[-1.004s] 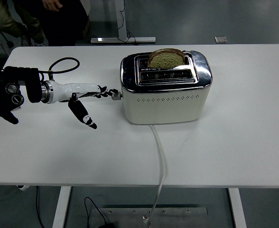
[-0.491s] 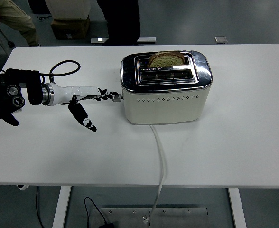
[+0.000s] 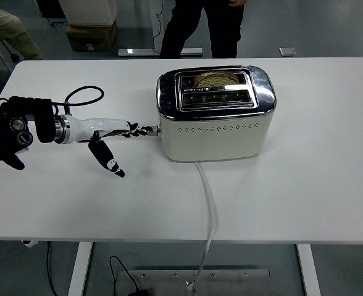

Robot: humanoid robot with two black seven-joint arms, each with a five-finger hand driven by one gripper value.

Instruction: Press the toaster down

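A cream toaster [image 3: 215, 126] with a chrome top stands in the middle of the white table [image 3: 305, 185]. A slice of brown bread [image 3: 217, 79] sits low in its rear slot, with only the top edge showing. My left hand [image 3: 127, 129] reaches in from the left. Its fingers are stretched out, and their tips rest on the small lever knob [image 3: 153, 130] at the toaster's left end. The thumb [image 3: 107, 161] hangs down over the table. The hand holds nothing. My right arm is out of view.
The toaster's white cord [image 3: 209, 203] runs from its front over the table's near edge. A black cable loop [image 3: 83, 92] arches over my left forearm. A person's legs [image 3: 200, 24] stand behind the table's far edge.
The bread has sunk from standing well above the slot to nearly level with it. My fingertips and the lever knob have moved down a little. A person has walked rightward behind the table.
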